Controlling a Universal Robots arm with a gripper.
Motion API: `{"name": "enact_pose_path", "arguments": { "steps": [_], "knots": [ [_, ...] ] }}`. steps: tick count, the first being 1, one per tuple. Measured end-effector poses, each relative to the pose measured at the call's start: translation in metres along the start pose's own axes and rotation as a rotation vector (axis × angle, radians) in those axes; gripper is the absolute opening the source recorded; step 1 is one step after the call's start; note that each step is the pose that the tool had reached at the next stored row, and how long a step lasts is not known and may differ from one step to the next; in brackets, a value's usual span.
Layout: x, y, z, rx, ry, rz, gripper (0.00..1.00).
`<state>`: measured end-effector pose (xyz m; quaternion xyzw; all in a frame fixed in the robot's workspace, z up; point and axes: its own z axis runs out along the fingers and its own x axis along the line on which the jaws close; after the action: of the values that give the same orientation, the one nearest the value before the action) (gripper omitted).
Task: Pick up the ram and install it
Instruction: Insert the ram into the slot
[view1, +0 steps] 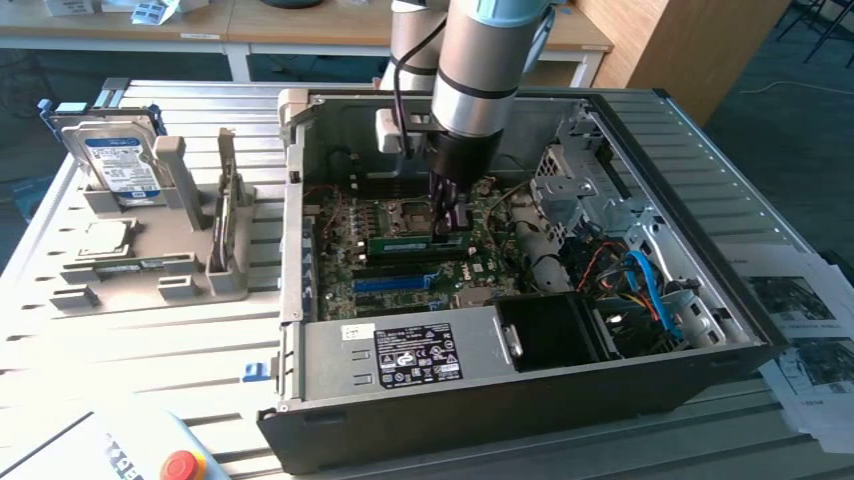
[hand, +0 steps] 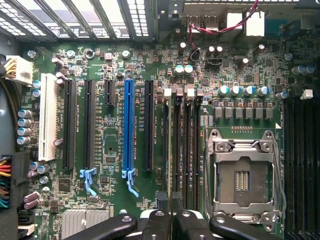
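Note:
The ram (view1: 400, 243), a narrow green stick with a white label, stands on edge over the black memory slots (hand: 186, 150) of the motherboard (view1: 350, 262) inside the open computer case. My gripper (view1: 447, 225) reaches straight down into the case and is shut on the ram near one end. In the wrist view the black fingers (hand: 155, 222) meet at the gripper (hand: 170, 217), and the ram (hand: 170, 150) shows edge-on as a thin strip along the slot row. I cannot tell whether it is pressed fully into a slot.
The empty CPU socket (hand: 245, 175) lies beside the memory slots, and a long blue slot (hand: 128, 130) lies on the other side. The case walls (view1: 694, 250), power supply (view1: 400, 355) and cables (view1: 641, 285) ring the arm. A grey holder (view1: 147, 250) with a hard drive (view1: 118, 160) stands at the exterior view's left.

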<state>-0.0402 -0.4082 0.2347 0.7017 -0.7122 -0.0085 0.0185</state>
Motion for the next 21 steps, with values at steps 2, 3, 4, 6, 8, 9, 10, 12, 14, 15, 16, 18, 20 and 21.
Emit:
{"name": "enact_pose_path", "arguments": {
  "steps": [2, 3, 4, 6, 8, 9, 10, 12, 14, 15, 16, 18, 20, 21],
  "knots": [
    [0.0, -0.0004, 0.0, 0.0, 0.0, 0.0, 0.12],
    [0.0, -0.0003, 0.0, -0.0001, 0.0001, 0.0, 0.12],
    [0.0, -0.0003, 0.0, 0.0, 0.0001, 0.0, 0.12],
    [0.0, -0.0004, 0.0004, 0.0, -0.0002, 0.0, 0.12],
    [-0.0001, -0.0004, 0.0013, 0.0001, -0.0002, 0.0, 0.12],
    [0.0, -0.0004, 0.0016, 0.0, 0.0, 0.0, 0.12],
    [0.0, -0.0004, 0.0017, -0.0001, 0.0001, 0.0, 0.12],
    [0.0, -0.0004, 0.0018, -0.0001, 0.0001, 0.0, 0.12],
    [0.0, -0.0005, 0.002, 0.0, 0.0, 0.0, 0.12],
    [-0.0001, -0.0005, 0.0023, 0.0001, -0.0002, 0.0, 0.12],
    [-0.0001, -0.0005, 0.0027, 0.0001, -0.0003, 0.0, 0.12],
    [0.0, -0.0005, 0.0033, 0.0, 0.0, 0.0, 0.12],
    [0.0, -0.0005, 0.0036, -0.0001, 0.0002, 0.0, 0.12],
    [0.0, -0.0005, 0.0036, -0.0001, 0.0002, 0.0, 0.12]
  ]
}}
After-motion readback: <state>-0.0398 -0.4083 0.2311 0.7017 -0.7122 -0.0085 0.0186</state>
